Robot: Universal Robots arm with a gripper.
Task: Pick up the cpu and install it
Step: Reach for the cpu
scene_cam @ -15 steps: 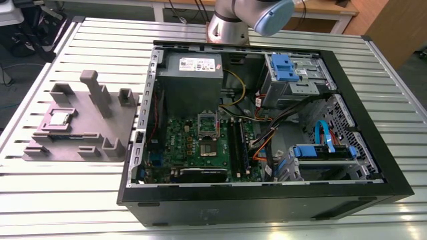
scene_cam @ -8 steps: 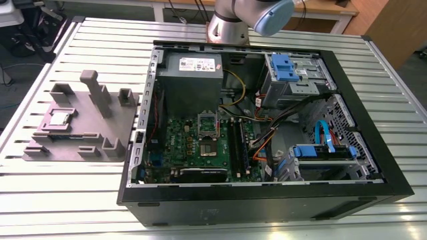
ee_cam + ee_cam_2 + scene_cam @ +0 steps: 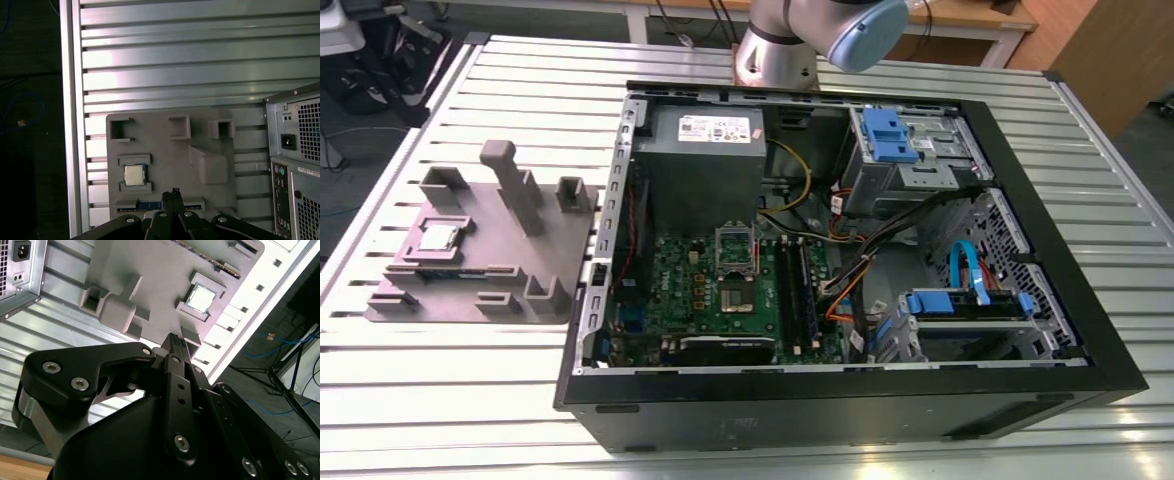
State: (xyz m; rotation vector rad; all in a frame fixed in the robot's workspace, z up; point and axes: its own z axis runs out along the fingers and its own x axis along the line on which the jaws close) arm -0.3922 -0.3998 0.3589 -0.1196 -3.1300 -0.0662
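Reaches in from the far edge of the slatted table (image 3: 454,400), showing a silver link and blue joint cap of the arm (image 3: 834,35) above the back wall of the open computer case (image 3: 854,410) in the exterior view. Points the gripper (image 3: 173,192) down toward the grey parts fixture (image 3: 165,150), well clear of it and touching nothing. Holds both black fingers (image 3: 170,357) pressed together at the tips in both wrist views, with nothing pinched between them.

Has the cpu (image 3: 133,175) lying flat, silver top up, in a square pocket of that fixture, framed by low grey walls. Sits apart from the chip, whose pale rim catches light in the second wrist view (image 3: 201,298). Places the fixture (image 3: 494,260) on the table just beside the case, on the exterior view's left, with the cpu (image 3: 440,237) near its outer side. Shows the green motherboard (image 3: 707,290) inside the case, below the grey power supply (image 3: 704,150).
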